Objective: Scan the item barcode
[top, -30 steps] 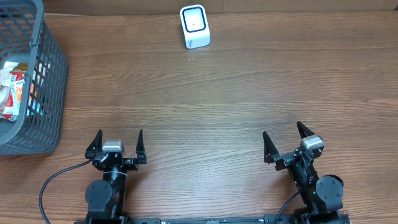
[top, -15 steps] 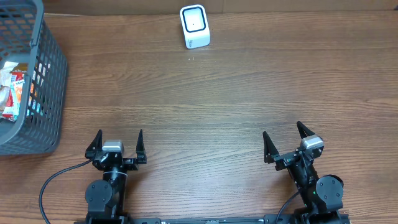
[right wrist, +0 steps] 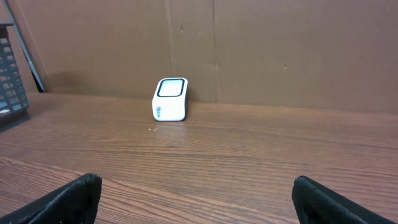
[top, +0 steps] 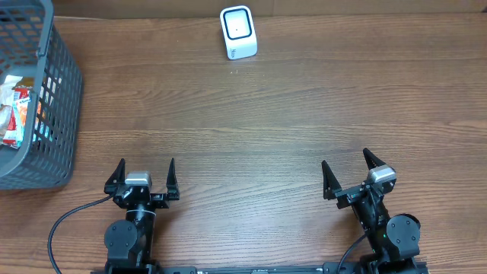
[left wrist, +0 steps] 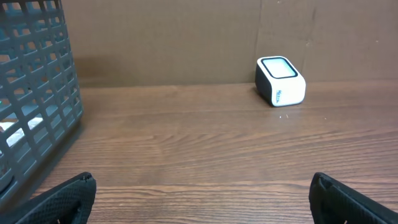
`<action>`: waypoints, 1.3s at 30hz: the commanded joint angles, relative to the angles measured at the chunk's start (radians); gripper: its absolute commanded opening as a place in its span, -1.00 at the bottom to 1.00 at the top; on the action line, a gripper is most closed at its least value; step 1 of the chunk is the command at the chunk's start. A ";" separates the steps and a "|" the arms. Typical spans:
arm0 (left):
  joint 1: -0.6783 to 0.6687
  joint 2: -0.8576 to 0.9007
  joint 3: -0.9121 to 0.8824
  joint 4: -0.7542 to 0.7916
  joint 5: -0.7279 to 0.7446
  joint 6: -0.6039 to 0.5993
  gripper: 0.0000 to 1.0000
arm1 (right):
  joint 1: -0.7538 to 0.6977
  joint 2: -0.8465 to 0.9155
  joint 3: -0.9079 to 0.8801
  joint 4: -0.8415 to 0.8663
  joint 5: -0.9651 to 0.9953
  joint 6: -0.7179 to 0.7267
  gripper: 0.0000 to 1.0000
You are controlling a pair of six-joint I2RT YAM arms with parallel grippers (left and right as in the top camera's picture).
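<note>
Nothing differs from a second ago. At the bottom of the overhead frame, the left end effector (top: 146, 164) and the right end effector (top: 345, 158) stand with fingers spread apart, both empty, over the brown wooden counter (top: 251, 114). The colourful packaged items (top: 15, 106) lie in the grey plastic basket (top: 65, 84) at the left edge. The white box-shaped scanner (top: 238, 32) stands at top centre.

Light even, fairly bright, diffuse from above. Table (top: 266, 122) grain and scanner (right wrist: 170, 99) sharp. Soft shadow on wall (left wrist: 99, 68) beside basket (left wrist: 37, 93). Wrist views dimmer than overhead.
</note>
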 commanded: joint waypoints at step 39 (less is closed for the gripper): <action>-0.001 0.292 0.762 0.211 -0.167 0.183 0.99 | -0.005 -0.010 -0.011 0.005 0.001 0.003 1.00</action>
